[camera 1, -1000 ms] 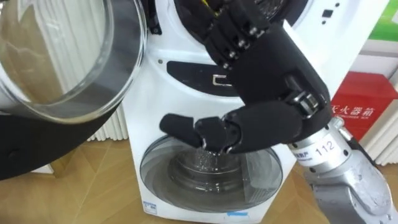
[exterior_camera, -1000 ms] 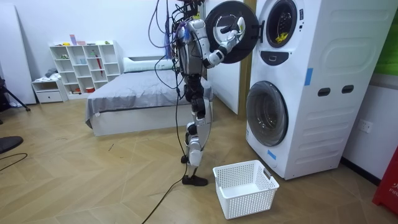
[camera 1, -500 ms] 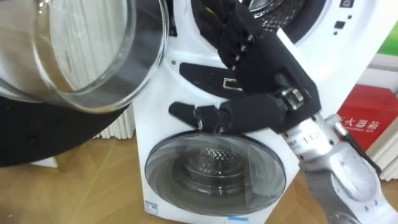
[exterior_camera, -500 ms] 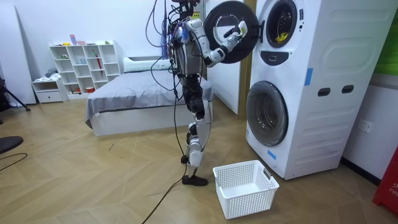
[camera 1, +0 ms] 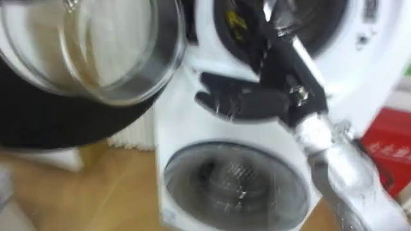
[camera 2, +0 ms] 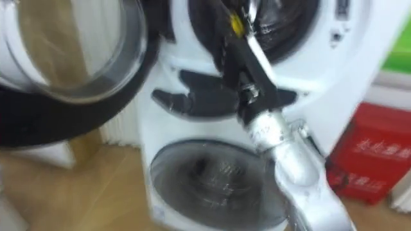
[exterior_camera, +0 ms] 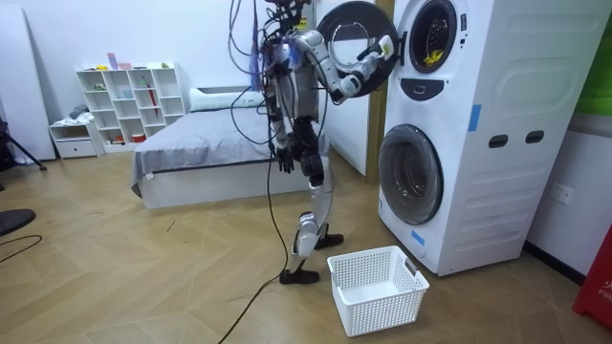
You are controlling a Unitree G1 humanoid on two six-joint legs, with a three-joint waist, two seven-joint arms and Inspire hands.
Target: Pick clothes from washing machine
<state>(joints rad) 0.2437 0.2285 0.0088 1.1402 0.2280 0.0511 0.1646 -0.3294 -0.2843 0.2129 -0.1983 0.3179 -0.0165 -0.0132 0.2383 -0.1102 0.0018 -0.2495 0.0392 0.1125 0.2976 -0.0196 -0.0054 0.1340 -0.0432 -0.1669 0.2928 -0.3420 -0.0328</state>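
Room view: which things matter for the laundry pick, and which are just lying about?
For the job:
upper washing machine
its open door
yellow clothes in its drum
right hand, raised before the upper machine
white basket on the floor

Lying about:
lower washing machine, door shut
bed
white shelf unit
red box

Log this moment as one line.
right robot hand: raised before open white upper washing machine; yellow cloth: inside it; white plastic basket: on floor
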